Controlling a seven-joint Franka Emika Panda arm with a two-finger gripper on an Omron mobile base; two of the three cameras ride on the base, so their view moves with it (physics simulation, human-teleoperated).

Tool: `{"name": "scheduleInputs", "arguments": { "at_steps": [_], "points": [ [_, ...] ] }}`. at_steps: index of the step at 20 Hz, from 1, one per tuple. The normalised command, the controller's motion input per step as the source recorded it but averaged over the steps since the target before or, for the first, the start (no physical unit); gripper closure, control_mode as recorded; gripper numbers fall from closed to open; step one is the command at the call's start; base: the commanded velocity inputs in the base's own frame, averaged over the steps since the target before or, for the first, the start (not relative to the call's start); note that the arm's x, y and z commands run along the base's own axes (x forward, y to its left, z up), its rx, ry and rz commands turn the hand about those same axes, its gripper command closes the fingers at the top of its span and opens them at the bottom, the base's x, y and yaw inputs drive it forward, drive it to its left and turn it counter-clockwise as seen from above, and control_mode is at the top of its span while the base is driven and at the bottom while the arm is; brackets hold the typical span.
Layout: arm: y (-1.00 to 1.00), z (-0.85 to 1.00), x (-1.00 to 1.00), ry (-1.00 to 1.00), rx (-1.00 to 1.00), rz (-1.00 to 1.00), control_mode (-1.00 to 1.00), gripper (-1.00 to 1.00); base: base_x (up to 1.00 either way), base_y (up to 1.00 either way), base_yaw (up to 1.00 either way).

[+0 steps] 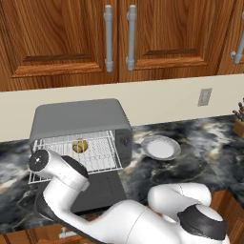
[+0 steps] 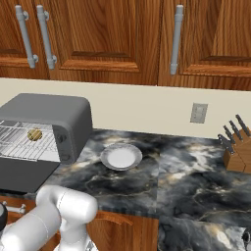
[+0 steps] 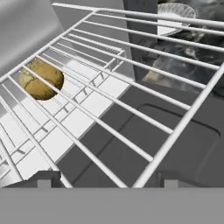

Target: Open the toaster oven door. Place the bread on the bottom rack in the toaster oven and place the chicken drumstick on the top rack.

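In the hand view the gripper (image 3: pixel 105 180) shows its two dark fingertips set wide apart, with nothing between them and nothing held. Just ahead of the jaws a silver wire rack (image 3: pixel 131 92) slants across the view; which of the oven's two shelves it is cannot be told. The bread (image 3: pixel 40 79) lies beyond the jaws to their left, behind the wires, inside the toaster oven (image 1: pixel 81 119). Below the jaws the toaster oven door (image 1: pixel 102 190) hangs open and flat.

White plate (image 2: pixel 121 157) on dark marble counter (image 2: pixel 196 176); knife block (image 2: pixel 236 153) far right; wall outlet (image 2: pixel 198 113).
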Motion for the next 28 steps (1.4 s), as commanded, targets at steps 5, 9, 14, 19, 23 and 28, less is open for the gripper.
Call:
{"name": "scheduleInputs", "arguments": {
  "at_steps": [5,9,14,19,23,28],
  "points": [
    [0.13,-0.44,-0.42,0.1,-0.04,-0.08,-1.0,1.0,0.0,0.0,0.0],
    [0.0,0.22,-0.32,0.03,0.02,-0.1,-1.0,1.0,0.0,0.0,0.0],
    [0.0,0.34,-0.45,0.01,0.01,-0.08,-1.0,1.0,0.0,0.0,0.0],
    [0.0,0.25,-0.4,0.02,0.0,-0.03,-1.0,1.0,0.0,0.0,0.0],
    [-0.11,0.06,-0.26,0.18,0.0,0.0,-1.0,-1.0,0.0,0.0,0.0],
    [-0.5,0.0,-0.19,0.15,0.03,0.06,-1.0,-1.0,0.0,0.0,0.0]
  ]
}}
